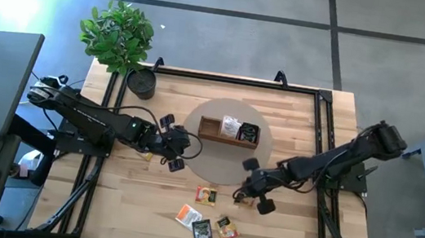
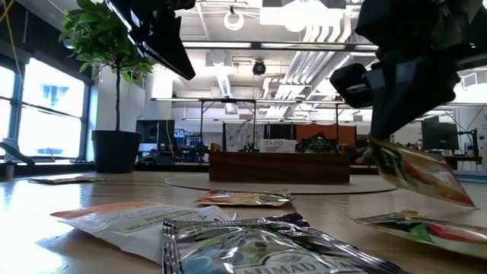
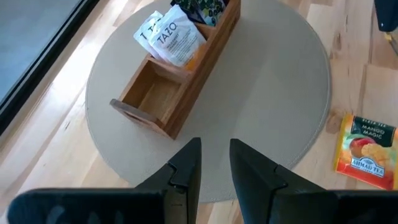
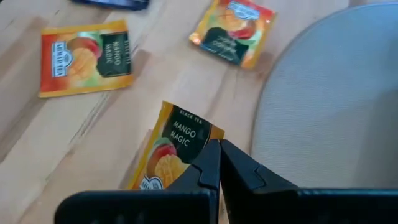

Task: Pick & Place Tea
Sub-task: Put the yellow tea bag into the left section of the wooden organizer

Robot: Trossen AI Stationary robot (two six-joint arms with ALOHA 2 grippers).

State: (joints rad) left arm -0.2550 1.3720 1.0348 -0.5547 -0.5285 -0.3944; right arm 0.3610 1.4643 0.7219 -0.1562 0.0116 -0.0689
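Between right hand's point(image 4: 219, 163) fingers, seemingly: tea packet point(image 4: 168, 155).

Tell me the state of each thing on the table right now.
Right end effector: shut on a mango tea packet.
Left end effector: part open, empty, over the round mat.
Wooden tray: near compartment empty, others hold packets.
Loose packets: flat on table.

Bright, even daylight w/ blue-white glare at high view's top left; blurred foil packet point(image 2: 266, 247) in low-view foreground.
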